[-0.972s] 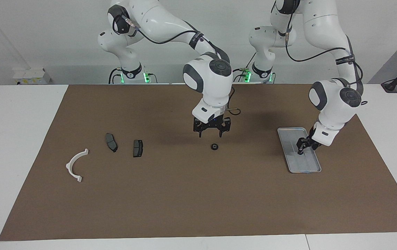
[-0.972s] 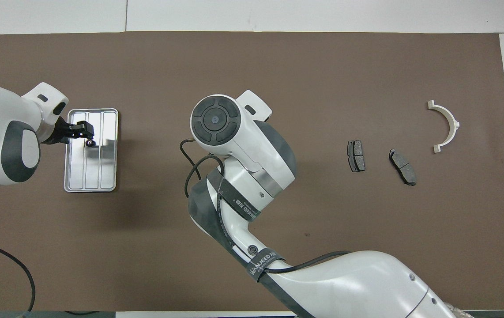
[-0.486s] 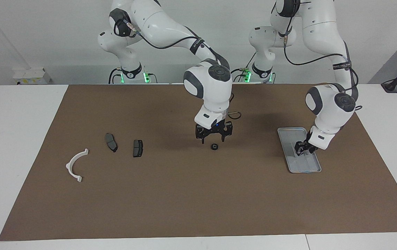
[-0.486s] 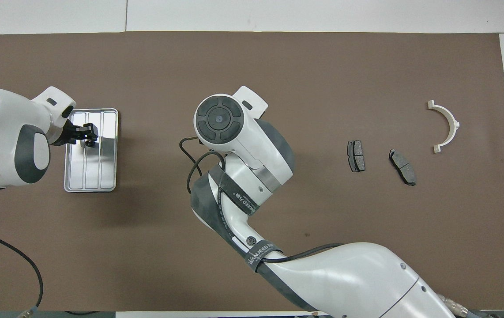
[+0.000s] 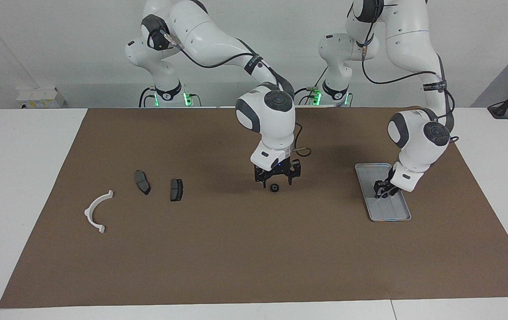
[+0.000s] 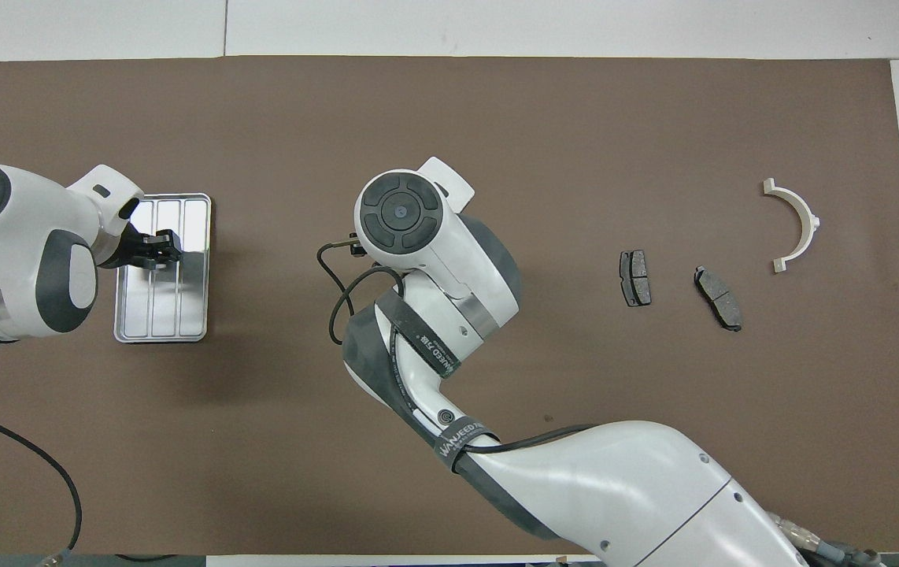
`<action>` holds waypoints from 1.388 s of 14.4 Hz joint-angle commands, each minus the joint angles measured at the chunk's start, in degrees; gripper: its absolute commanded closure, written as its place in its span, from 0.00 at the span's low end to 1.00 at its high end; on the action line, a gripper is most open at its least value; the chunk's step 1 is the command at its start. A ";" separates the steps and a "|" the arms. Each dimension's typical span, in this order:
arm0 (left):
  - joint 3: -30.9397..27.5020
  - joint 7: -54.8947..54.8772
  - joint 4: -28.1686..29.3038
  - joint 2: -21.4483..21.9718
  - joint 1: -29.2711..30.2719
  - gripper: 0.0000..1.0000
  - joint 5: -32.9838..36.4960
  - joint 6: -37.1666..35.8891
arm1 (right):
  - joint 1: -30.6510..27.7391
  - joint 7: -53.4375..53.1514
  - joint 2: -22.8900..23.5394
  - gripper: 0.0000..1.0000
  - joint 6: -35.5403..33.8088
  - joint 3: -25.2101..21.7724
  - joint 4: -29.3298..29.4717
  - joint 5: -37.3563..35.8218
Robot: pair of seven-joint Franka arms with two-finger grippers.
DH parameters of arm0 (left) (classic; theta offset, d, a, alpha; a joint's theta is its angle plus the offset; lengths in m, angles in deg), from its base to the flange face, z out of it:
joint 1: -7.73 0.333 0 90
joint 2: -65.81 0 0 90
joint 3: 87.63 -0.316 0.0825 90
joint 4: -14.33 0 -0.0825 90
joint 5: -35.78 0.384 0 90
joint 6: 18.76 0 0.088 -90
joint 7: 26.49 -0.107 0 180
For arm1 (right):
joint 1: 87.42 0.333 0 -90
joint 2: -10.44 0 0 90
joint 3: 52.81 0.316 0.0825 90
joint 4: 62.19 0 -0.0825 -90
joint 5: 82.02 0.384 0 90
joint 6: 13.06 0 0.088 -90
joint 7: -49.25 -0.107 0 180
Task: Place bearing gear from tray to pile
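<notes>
Bearing gear (image 5: 274, 187): small black ring (hole at its centre) lying on the brown desk mat (image 5: 254, 249), between tray (image 5: 369, 171) and pile (image 5: 140, 191). Right gripper (image 5: 277, 182) hovers above it, fingers spread, nothing held. Left gripper (image 5: 383, 190), grip unclear, sits low over the tray.

White table (image 5: 22, 178), brown mat (image 5: 236, 249), tray (image 5: 372, 211), pads, bracket, gear

The white right arm is stretched out toward mid-table, wrist bent straight down, and its black two-finger right gripper (image 5: 277, 182) is held low with fingers spread. The white left arm is folded down steeply; its black left gripper (image 5: 382, 190) is angled downward, partly closed.
</notes>
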 commanded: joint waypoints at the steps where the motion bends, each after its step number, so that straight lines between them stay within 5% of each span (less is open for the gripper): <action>1: 0.24 1.60 1.56 0.99 0.00 0.50 -0.12 1.12 | -0.96 1.38 -0.36 0.08 3.81 0.65 -4.88 1.23; 6: 0.24 1.60 1.48 0.99 -0.09 1.00 -0.12 1.12 | -0.17 1.29 -0.80 0.08 1.54 0.65 -5.16 4.66; 20: 0.24 2.57 -3.36 0.46 0.26 1.00 -6.18 -3.63 | -0.26 1.47 -0.36 0.08 4.25 0.65 -7.70 4.57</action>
